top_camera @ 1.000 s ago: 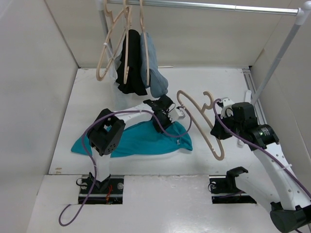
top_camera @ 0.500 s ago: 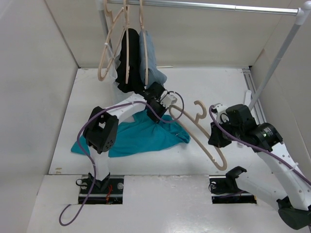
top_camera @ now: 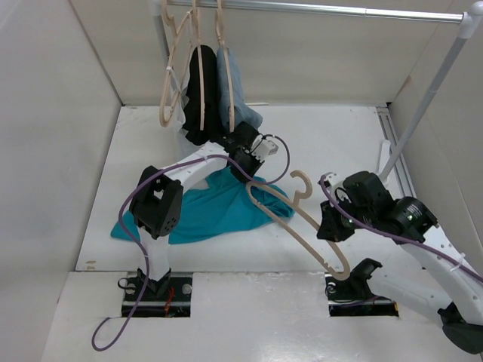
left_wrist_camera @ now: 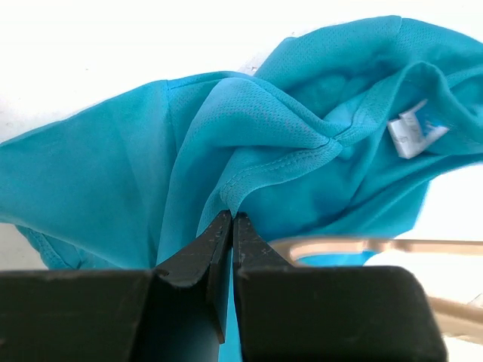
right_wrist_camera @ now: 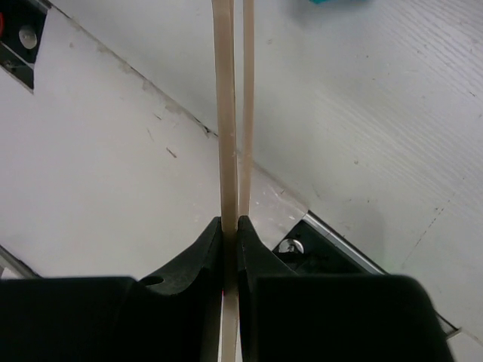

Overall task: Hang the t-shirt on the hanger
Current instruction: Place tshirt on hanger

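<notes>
Pinching a t-shirt [left_wrist_camera: 264,136] fold, left hand [left_wrist_camera: 231,219] fully closed; right hand [right_wrist_camera: 231,222] clamped on the hanger [right_wrist_camera: 222,113].

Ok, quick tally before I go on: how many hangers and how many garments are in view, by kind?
Hangers: 4 (the hanger in the right end effector, plus 3 rail hangers)
Garments: 4 (the t-shirt, black garment, blue-grey garment, white garment)
Total: 8
</notes>
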You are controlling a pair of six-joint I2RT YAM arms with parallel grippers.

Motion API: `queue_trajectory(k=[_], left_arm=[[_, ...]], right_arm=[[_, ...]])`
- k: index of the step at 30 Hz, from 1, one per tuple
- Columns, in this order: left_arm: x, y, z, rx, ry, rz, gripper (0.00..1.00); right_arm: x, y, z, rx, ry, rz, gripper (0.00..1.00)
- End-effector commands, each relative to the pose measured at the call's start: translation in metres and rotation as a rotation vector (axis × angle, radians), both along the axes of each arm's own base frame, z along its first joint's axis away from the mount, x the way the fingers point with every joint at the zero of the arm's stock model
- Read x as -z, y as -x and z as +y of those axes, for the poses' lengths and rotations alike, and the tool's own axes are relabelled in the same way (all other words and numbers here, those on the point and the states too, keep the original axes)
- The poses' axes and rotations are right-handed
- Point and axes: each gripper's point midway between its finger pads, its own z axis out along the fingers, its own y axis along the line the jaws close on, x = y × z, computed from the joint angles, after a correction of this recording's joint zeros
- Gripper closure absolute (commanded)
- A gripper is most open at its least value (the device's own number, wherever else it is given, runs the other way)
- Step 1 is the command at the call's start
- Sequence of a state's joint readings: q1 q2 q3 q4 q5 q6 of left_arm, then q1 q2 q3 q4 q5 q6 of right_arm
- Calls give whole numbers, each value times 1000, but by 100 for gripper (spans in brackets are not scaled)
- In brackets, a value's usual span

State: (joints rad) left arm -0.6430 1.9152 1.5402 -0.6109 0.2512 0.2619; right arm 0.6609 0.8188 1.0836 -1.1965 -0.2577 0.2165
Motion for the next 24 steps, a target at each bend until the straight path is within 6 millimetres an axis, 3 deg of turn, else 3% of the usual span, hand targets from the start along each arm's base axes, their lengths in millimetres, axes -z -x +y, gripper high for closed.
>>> queue_trajectory(k=[1,5,9,16,19,24], left_arm=[[-30,-6,-3,14,55,-60,100],[-41,-5,-5,19,78,-76,100],[-53,6,-8,66,114,-54,100],[-56,27,2,118,112,-33,100],[-78,38,-12,168,175,-30,100],[-111,60,-25,225,235,-58,100]], right_arm=[[-2,-5,10,-1,-52,-31,100],[10,-2,15,-22,-54,-8,100],[17,-13,12,11,-18,-31,100],[8,-41,8,95,36,-107,100],[7,-56,24,84,-3,-127,100],[1,-81,33,134,-59,-223,100]])
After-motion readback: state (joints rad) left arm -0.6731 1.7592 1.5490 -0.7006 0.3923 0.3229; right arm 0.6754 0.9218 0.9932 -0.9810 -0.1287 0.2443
